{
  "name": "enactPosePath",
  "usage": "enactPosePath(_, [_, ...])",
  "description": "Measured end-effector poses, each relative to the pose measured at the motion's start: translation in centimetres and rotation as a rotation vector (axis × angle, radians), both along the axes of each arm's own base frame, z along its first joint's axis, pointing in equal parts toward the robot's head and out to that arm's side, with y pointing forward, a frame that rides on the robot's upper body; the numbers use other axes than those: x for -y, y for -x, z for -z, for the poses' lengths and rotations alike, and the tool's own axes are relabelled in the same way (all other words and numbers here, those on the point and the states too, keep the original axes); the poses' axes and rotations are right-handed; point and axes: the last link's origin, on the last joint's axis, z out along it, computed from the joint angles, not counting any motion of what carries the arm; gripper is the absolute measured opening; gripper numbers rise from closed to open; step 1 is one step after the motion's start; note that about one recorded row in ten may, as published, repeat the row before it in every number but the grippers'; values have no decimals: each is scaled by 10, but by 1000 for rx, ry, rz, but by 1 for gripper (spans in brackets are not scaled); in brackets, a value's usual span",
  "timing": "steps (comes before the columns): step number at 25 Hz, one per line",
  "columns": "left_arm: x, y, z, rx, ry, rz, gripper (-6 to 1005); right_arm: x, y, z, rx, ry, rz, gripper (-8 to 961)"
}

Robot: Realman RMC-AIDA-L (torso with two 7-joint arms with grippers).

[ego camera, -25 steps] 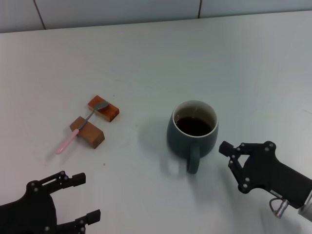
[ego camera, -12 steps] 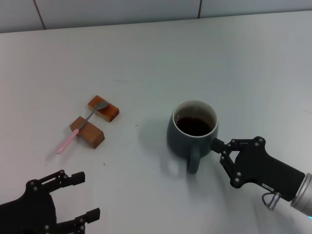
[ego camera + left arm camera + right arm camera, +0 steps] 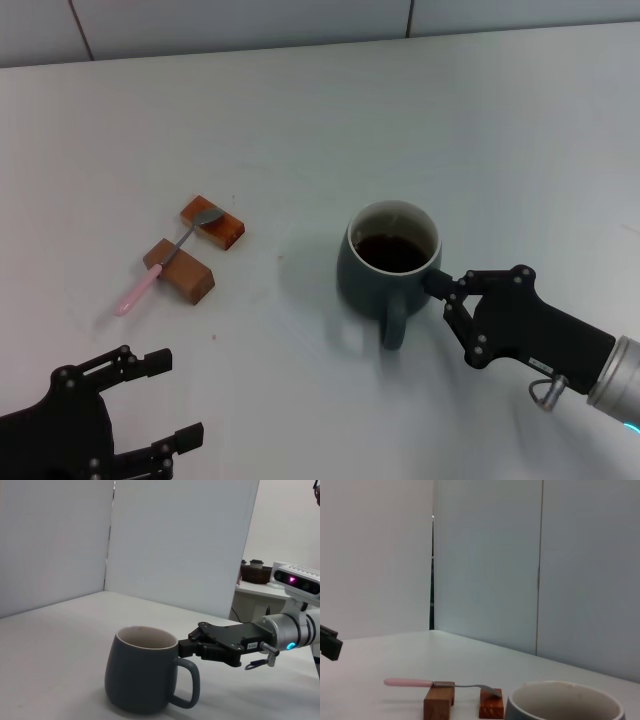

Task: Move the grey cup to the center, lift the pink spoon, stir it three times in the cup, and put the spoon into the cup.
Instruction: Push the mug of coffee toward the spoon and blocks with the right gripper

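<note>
You have the rounded dark blue-grey ceramic mug (image 3: 388, 272) standing upright on the smooth white table (image 3: 320, 130), a little right of the middle in the head view, its single loop handle turned toward the robot. The glaze looks matte outside, the inner wall is pale, and dark brown liquid fills the lower part.

Your right claw (image 3: 446, 302), black and angular with linked fingers, sits at the mug's right side just beside the handle. One fingertip (image 3: 434, 283) touches the wall under the rim; the other lies nearer the robot, but the claw stands shut and grips nothing. The left wrist view confirms it: the black fingertip (image 3: 184, 649) presses on the mug's wall right above the handle's upper root.

The small slim spoon (image 3: 160, 261) with the pale pink handle and silver metal bowl lies well to the left of the mug, bridged across two small orange-brown wooden blocks (image 3: 195, 252), bowl on the far block, pink handle overhanging the near one toward the table.

Your left claw (image 3: 160, 400) rests at the near left corner, fingers spread wide, holding nothing.
</note>
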Motion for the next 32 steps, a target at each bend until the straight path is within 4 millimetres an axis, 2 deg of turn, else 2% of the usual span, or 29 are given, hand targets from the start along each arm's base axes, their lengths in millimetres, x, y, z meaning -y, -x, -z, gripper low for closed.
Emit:
enactPosePath(16, [0, 1, 0, 4, 0, -7, 756, -25, 16, 7, -9, 54, 2, -2])
enactPosePath(25, [-1, 0, 1, 1, 5, -3, 751, -47, 30, 15, 13, 79, 6, -2])
enactPosePath(32, [0, 0, 2, 1, 8, -1, 748, -53, 34, 16, 15, 74, 4, -2])
